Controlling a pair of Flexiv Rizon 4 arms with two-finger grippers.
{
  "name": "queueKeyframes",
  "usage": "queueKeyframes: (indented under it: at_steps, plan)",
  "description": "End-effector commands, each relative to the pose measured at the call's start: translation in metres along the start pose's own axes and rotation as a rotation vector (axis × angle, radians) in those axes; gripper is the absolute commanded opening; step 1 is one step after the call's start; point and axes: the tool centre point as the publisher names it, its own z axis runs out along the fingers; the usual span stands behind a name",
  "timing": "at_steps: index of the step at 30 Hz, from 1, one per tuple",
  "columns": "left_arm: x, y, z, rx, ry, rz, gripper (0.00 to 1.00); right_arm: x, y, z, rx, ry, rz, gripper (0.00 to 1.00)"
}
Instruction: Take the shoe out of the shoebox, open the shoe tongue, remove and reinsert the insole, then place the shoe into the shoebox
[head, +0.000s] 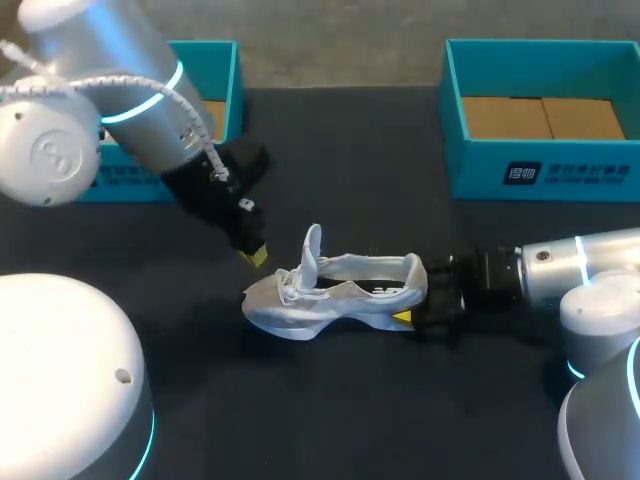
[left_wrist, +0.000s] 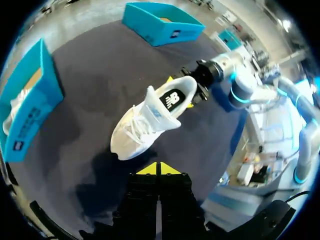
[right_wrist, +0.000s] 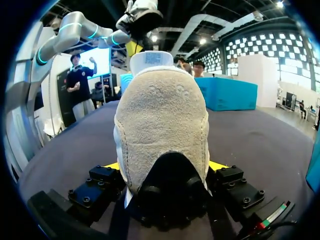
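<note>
A white shoe (head: 330, 295) stands on its sole in the middle of the black table, tongue (head: 313, 245) pulled up. My right gripper (head: 412, 297) holds its heel from the right; in the right wrist view the heel (right_wrist: 162, 125) fills the space between the fingers, both yellow tips pressing its sides. My left gripper (head: 254, 256) hangs above the toe, shut, with nothing in it. From the left wrist its joined yellow tips (left_wrist: 159, 169) sit a short way from the shoe's toe (left_wrist: 145, 122), not touching it.
A teal shoebox (head: 540, 170) with a cardboard floor stands at the back right. A second teal box (head: 222, 85) stands at the back left behind my left arm; the left wrist view shows something white inside that box (left_wrist: 30, 100).
</note>
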Motion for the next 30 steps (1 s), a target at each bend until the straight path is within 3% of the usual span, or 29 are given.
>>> queueKeyframes:
  at_steps: [1,11,20,30]
  plan:
    - [0.013,-0.007,-0.009,-0.111,-0.165,0.23,0.0,0.0,0.0,0.0,0.003,0.0,0.0,0.0]
    - [0.028,-0.037,-0.021,-0.146,-0.231,0.528,0.0,0.0,0.0,0.0,0.003,0.0,0.0,0.0]
    - [0.021,-0.062,-0.021,-0.18,-0.223,0.741,0.0,0.0,0.0,0.0,0.003,0.0,0.0,0.0]
    - [0.021,-0.062,-0.021,-0.18,-0.223,0.741,0.0,0.0,0.0,0.0,0.003,0.0,0.0,0.0]
